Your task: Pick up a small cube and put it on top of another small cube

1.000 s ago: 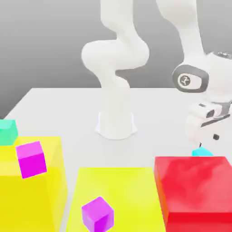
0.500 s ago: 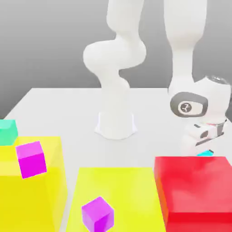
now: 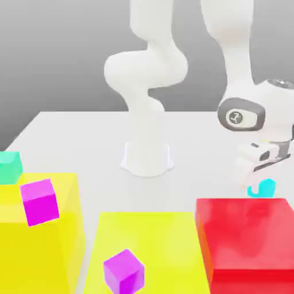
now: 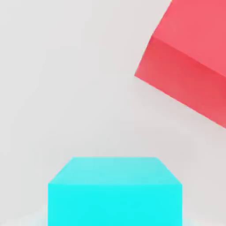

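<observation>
The small cyan cube hangs just behind the red block's far edge at the exterior view's right, with my gripper shut on it. In the hand view this cube looms close, above the pale table. The other small cube, teal-green, rests at the far left of the exterior view, on a yellow block and far from my gripper.
A large red block sits directly in front of the gripper and also appears in the hand view. Two yellow blocks fill the front left and centre, each carrying a magenta cube. The arm's base stands mid-table.
The gripper came down over the cyan cube and shut on it. It has since risen a little, and more of the cube shows above the red block's edge.
</observation>
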Robot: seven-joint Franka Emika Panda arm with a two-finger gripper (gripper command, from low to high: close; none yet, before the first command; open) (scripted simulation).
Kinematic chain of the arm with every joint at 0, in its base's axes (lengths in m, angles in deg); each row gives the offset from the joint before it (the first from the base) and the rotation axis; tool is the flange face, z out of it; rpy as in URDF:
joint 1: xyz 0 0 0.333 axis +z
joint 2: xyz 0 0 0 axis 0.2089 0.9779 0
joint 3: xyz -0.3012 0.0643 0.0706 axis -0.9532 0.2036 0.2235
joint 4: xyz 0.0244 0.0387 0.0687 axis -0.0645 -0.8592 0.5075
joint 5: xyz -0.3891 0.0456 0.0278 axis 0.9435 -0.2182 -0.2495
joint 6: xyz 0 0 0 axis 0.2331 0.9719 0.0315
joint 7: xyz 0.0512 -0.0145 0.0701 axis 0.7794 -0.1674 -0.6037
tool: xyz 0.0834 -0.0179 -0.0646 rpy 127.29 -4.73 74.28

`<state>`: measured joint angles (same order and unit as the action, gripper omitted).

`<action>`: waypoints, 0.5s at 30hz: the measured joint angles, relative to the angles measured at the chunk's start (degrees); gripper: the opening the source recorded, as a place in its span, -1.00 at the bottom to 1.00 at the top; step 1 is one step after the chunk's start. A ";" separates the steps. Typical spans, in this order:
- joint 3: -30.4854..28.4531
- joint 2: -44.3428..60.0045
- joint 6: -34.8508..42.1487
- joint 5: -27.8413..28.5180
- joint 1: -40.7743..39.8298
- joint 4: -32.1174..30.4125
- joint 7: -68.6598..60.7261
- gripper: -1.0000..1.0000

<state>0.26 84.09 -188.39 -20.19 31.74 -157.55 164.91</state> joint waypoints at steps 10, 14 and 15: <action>2.68 1.91 15.59 -2.90 1.30 10.68 -9.94 -1.00; -1.55 1.77 22.19 -0.54 -0.65 16.59 -8.33 -1.00; -3.15 1.05 23.39 -0.89 -2.07 17.33 -7.31 -1.00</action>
<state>-2.89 85.14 -165.00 -21.09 29.67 -140.21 157.60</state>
